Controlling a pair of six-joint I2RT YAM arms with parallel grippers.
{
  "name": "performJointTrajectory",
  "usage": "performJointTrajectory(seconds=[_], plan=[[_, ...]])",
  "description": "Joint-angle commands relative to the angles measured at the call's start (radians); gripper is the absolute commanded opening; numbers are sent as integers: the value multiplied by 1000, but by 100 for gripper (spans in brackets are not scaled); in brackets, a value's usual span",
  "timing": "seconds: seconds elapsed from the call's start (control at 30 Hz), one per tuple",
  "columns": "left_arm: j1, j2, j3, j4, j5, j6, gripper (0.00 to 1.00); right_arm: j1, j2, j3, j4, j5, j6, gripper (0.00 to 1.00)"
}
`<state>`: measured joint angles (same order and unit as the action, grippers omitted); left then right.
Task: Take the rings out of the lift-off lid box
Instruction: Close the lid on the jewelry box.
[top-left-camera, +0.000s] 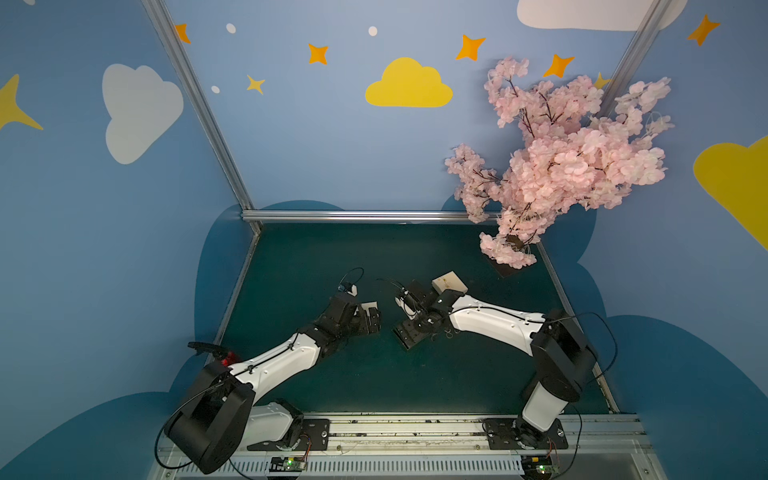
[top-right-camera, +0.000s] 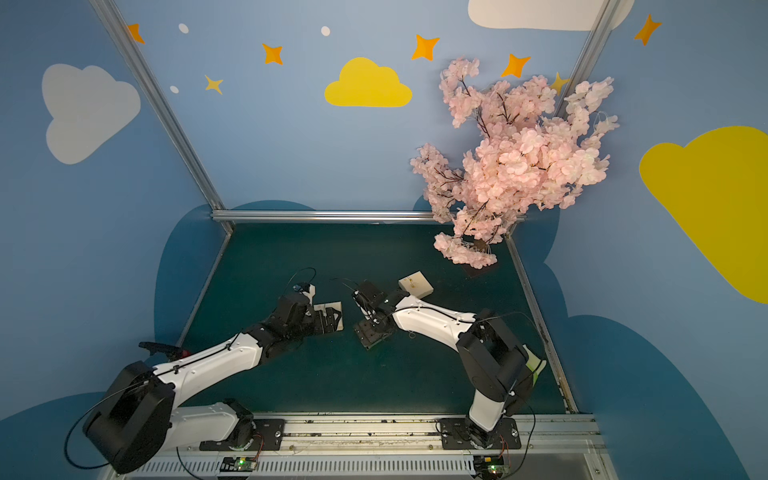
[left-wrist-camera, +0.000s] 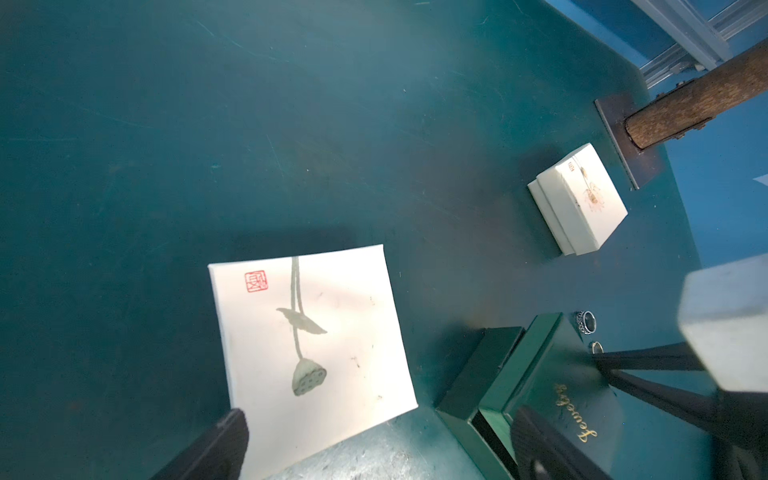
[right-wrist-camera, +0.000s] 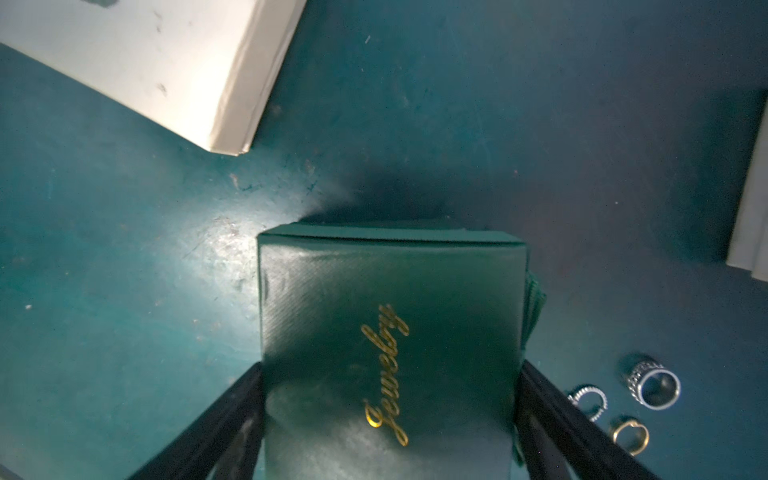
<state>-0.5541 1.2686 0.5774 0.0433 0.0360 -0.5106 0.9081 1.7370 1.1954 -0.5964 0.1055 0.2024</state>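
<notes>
A dark green box (right-wrist-camera: 390, 316) with gold "Jewelry" lettering stands mid-table, and my right gripper (right-wrist-camera: 390, 370) is shut on its two sides. In the left wrist view its lid (left-wrist-camera: 552, 374) sits slightly askew, with a dark gap over the base (left-wrist-camera: 473, 378). Three rings lie on the mat right beside it: a wide patterned band (right-wrist-camera: 654, 384), a thinner silvery one (right-wrist-camera: 590, 401) and a golden one (right-wrist-camera: 629, 434). My left gripper (left-wrist-camera: 380, 444) hangs open, one finger (left-wrist-camera: 224, 440) over a flat white box (left-wrist-camera: 311, 332) with a lotus drawing, the other over the green box.
A second small white box (top-left-camera: 449, 282) stands closed behind my right arm. The pink blossom tree (top-left-camera: 561, 158) rises on a dark base plate (left-wrist-camera: 623, 137) at the back right corner. Metal rails edge the green mat (top-left-camera: 374, 382).
</notes>
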Motion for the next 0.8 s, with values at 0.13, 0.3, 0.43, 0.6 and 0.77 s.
performJointTrajectory(seconds=[0.13, 0.3, 0.43, 0.6, 0.77], plan=[[3, 16, 8, 3, -4, -1, 99, 13, 30, 38, -26, 19, 18, 89], [2, 18, 10, 1, -5, -1, 100, 23, 22, 57, -47, 30, 37, 90], [3, 20, 12, 3, 2, -1, 99, 23, 36, 55, -45, 48, 36, 90], [3, 18, 12, -2, -4, 1, 99, 26, 61, 57, -39, 42, 37, 90], [3, 17, 12, -2, -5, 1, 99, 27, 61, 57, -34, 39, 38, 90]])
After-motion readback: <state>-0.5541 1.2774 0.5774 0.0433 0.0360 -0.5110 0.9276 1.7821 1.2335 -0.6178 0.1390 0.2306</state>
